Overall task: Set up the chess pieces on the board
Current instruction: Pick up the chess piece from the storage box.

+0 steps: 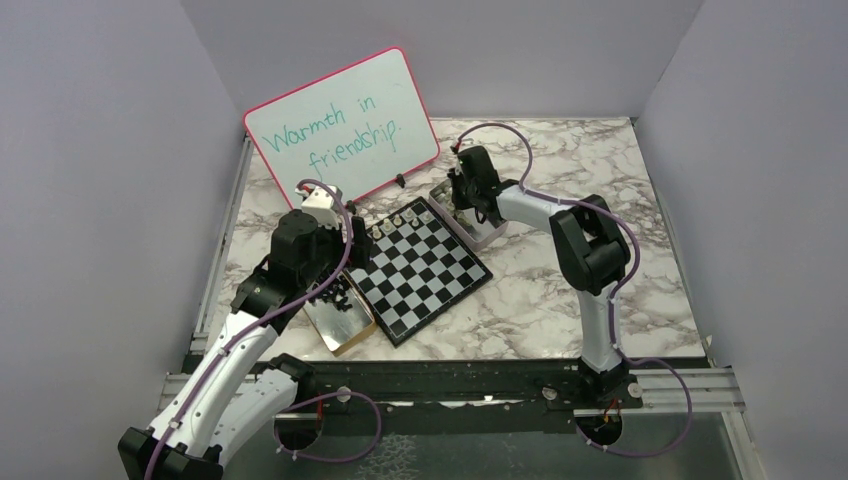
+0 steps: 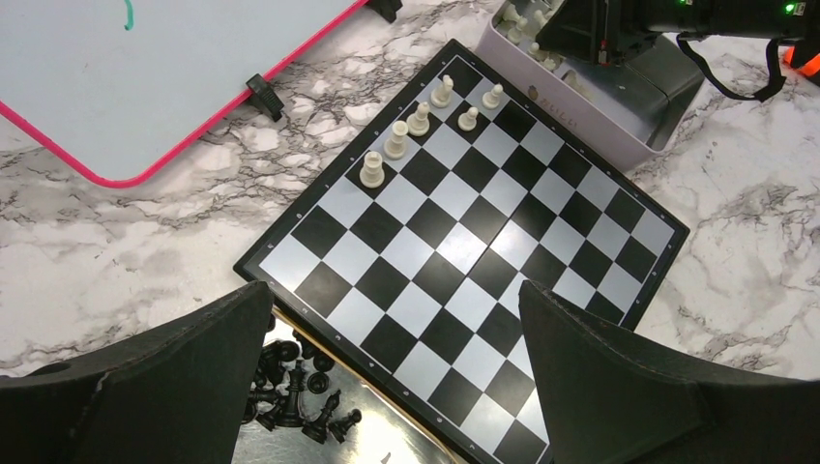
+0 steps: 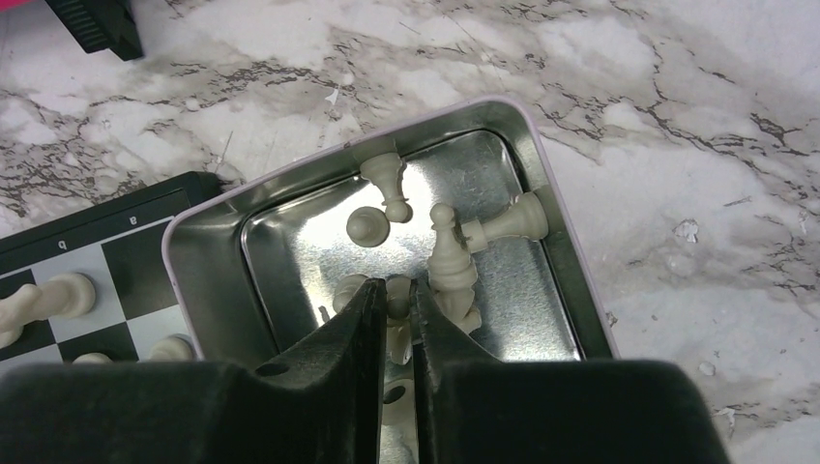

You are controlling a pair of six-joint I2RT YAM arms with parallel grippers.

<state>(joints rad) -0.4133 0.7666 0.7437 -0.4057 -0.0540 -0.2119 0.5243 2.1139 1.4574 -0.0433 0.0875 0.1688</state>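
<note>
The right tool (image 3: 395,288) is down in the tin (image 3: 546,208), fingers drawn narrow and pinched on a cream piece (image 3: 397,307) that sits between them. The loose cream pieces (image 3: 451,259) crowd in close; the tall one stands just beside the right finger, and whether it touches I can't say.

The lift wants to be straight up and slow, so that neighbour isn't dragged along and nothing catches the tin wall. Then it's a short hop across to the board (image 1: 425,265), which lies flat on the bench (image 1: 600,290) with its far corner just beside the tin. The piece should go down upright, square in the middle of a free square next to the standing row (image 2: 396,140) of cream men in that far corner.

The left tool (image 2: 396,387) hangs over the board's near edge, fingers spread wide, carrying nothing. The black pieces (image 2: 300,396) lie in a heap on the shiny tray (image 1: 340,320) at that edge.

A few things are hard to call. The held piece is mostly buried between the fingers, so I can't tell its kind, nor how firm the pinch is. The tool body cuts off the tin's near end. From above, the right wrist covers its own fingertips. The left finger hides part of the black heap.
</note>
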